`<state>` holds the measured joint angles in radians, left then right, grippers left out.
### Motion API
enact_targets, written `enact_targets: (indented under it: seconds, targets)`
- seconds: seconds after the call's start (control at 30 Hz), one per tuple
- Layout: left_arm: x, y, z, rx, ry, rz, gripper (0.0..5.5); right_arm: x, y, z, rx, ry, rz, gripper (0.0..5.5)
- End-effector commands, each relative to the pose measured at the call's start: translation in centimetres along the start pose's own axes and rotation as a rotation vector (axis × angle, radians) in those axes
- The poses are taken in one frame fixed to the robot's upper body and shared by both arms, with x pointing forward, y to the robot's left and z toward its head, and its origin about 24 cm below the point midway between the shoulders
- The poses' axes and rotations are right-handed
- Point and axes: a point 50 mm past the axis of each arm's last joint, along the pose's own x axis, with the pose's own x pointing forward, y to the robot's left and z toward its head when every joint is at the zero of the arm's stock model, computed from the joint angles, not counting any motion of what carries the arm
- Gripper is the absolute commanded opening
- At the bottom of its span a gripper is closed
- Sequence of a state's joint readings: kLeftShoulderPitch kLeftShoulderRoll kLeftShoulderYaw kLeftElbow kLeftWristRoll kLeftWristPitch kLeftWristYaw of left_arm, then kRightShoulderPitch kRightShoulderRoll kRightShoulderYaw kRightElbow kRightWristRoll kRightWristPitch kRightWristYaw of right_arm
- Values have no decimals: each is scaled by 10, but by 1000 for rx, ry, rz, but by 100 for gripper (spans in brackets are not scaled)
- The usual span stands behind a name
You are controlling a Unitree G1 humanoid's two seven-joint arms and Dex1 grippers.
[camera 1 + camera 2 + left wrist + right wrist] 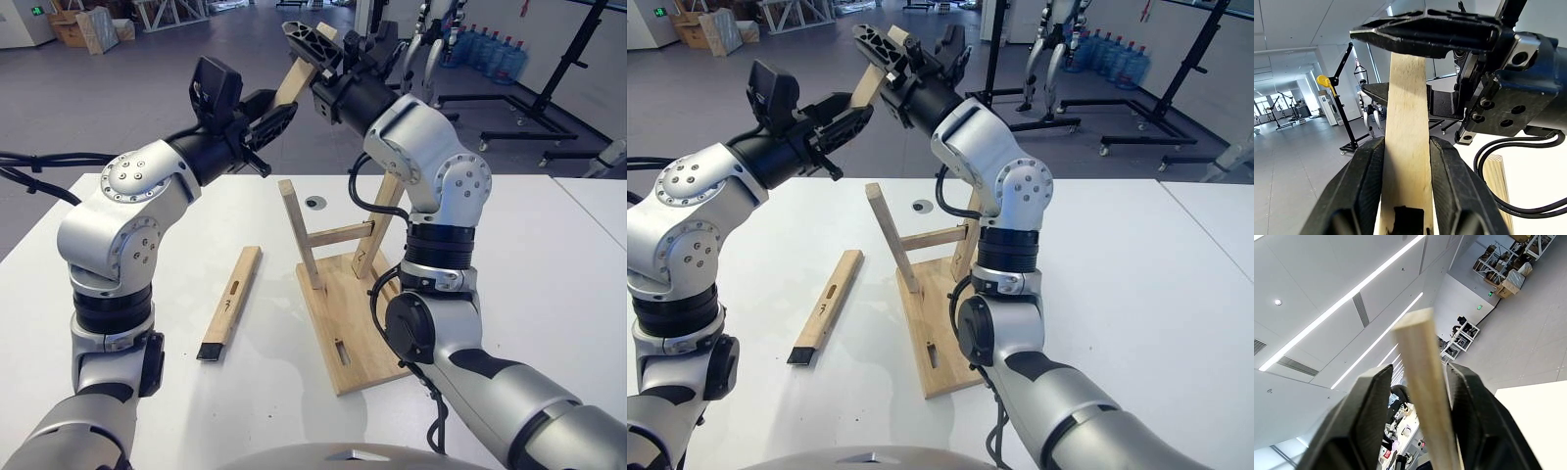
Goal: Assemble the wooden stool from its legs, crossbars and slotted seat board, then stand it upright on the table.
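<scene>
1. Slotted seat board (358,364), a pale rectangular wooden plank, lies flat on the white table (549,255)
2. Left standing leg (299,235) and right standing leg (377,230), pale wooden bars, rise tilted from the seat board's far end and are joined by a short wooden crossbar (338,235)
3. Loose wooden leg (232,302), dark-capped at its near end, lies flat on the table to the left of the seat board, apart from it
4. Raised wooden crossbar (294,86) is held slanted in the air, high above the seat board's far end, spanning both grippers
5. Left gripper (1406,144): black fingers pressed against two opposite sides of the raised wooden crossbar, at its lower end
6. Right gripper (1420,369): fingers clamped on the same crossbar's upper end
</scene>
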<state>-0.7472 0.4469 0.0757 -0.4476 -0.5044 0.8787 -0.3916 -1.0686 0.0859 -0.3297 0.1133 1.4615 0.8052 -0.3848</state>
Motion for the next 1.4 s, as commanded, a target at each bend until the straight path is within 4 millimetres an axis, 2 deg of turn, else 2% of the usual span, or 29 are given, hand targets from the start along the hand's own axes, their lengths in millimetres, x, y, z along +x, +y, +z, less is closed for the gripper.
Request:
enact_targets:
  seconds: [0.03,0.13,0.27,0.57,0.6,0.67,0.8,0.87,0.93,1.0,1.1,1.17,1.23,1.27,1.33,1.4]
  targets:
    - [-1,-2,-6,-5,32,-9,127,-1,-2,0,2,-3,-7,129]
    - [0,-2,-5,-1,29,-11,127,-1,-3,-3,-5,12,-13,76]
    - [0,-2,-4,3,26,-12,127,-2,-7,-3,-22,8,-34,40]
    - [-1,-8,-3,-31,29,-55,127,-6,-12,4,-194,-10,-100,40]
    - [-1,-8,-2,-36,25,-59,163,-7,-13,5,-205,-13,-103,40]
    - [-2,-4,1,-62,5,-38,186,-7,-14,7,-212,-19,-104,40]
    - [-2,6,15,-78,-72,35,242,-7,-15,12,-218,-33,-107,40]
    - [-5,17,21,-75,-104,117,268,-6,-14,15,-228,-45,-106,40]
    - [-13,38,34,-110,-185,238,275,-7,-10,27,-262,-73,-99,40]
    - [-26,62,45,-189,-276,371,275,-14,3,54,-344,-136,-82,40]
    - [-46,90,38,-290,-316,570,275,-46,34,109,-554,-273,-77,40]
    - [-57,98,24,-322,-285,668,275,-84,53,142,-681,-363,-120,40]
    - [-70,101,9,-305,-234,760,275,-120,59,163,-766,-399,-199,40]
    - [-76,102,1,-287,-204,800,275,-142,52,172,-779,-405,-280,40]
    - [-92,101,-13,-276,-161,870,275,-180,23,178,-725,-385,-423,40]
    - [-101,100,-26,-274,-127,905,275,-215,-32,160,-606,-317,-563,40]
